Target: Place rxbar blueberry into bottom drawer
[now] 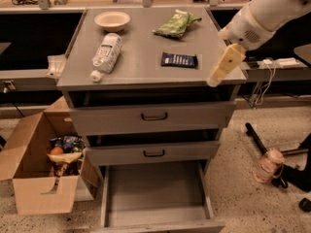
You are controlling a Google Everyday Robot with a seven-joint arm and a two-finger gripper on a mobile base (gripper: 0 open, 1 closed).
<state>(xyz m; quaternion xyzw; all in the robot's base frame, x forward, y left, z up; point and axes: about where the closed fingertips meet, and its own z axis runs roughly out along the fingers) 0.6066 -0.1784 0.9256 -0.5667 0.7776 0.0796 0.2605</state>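
The rxbar blueberry (179, 59), a flat dark navy wrapper with white print, lies on the grey cabinet top (141, 67), right of centre. The bottom drawer (155, 193) is pulled out, and its plain grey floor shows nothing in it. My gripper (220, 69), cream coloured on a white arm, hangs at the cabinet's right edge, a little right of the bar and above the top. It holds nothing that I can see.
On the top are a green snack bag (176, 24), a lying water bottle (105, 55) and a small bowl (112, 20). The two upper drawers (154, 116) are shut. An open cardboard box (41, 171) stands at the left. A fallen bottle (268, 164) lies on the floor at the right.
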